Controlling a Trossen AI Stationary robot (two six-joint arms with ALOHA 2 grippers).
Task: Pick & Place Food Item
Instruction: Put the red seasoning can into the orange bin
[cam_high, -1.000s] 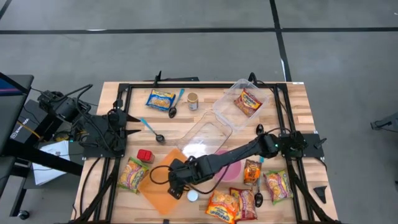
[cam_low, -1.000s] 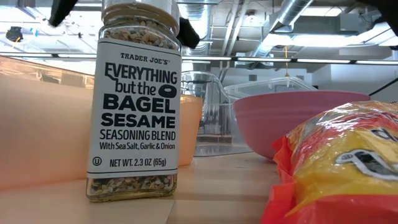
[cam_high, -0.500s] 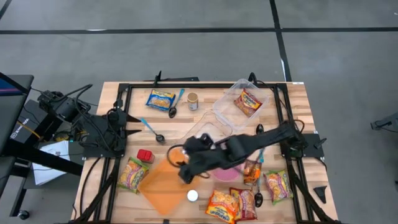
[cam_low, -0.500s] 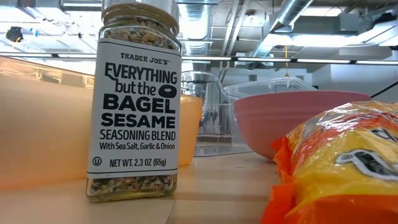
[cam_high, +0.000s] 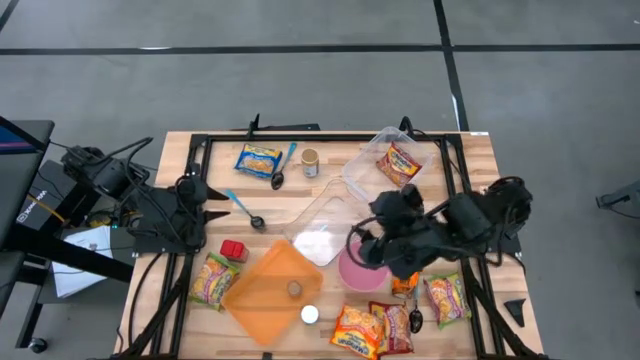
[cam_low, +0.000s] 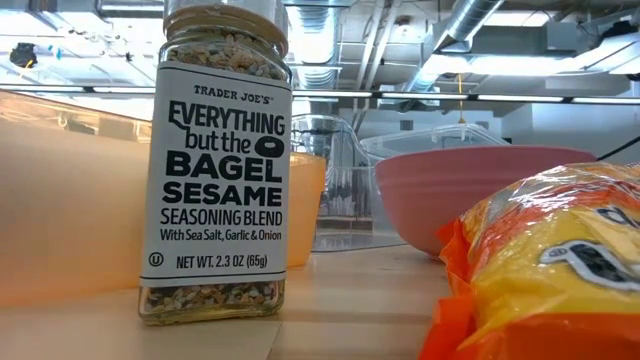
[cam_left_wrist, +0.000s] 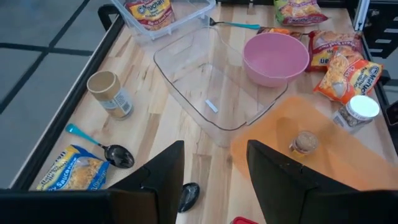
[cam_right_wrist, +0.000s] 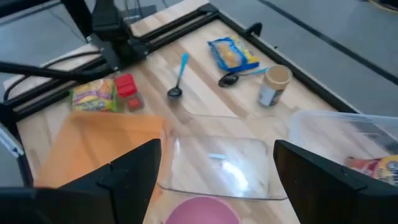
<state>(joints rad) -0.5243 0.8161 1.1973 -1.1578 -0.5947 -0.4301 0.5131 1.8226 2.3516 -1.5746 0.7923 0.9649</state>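
The right pincer (cam_high: 362, 250) hangs spread and empty above the round pink plastic bowl (cam_high: 352, 271), partly hiding it; left pincer (cam_left_wrist: 214, 171) half-spread, empty.

I see a pale, matt wooden table (cam_high: 470, 160) with visible planks. The clear container (cam_left_wrist: 211, 84) looks like glossy plastic, the orange tray (cam_high: 265, 300) translucent plastic, the pink bowl (cam_left_wrist: 275, 57) smooth plastic. Noodle packets (cam_high: 358, 330) are shiny film; the seasoning jar (cam_low: 218, 160) clear with a paper label.

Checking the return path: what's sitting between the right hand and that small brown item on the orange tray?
In the high view, the pink bowl and a corner of the clear container lie between the right hand and the brown item on the orange tray.
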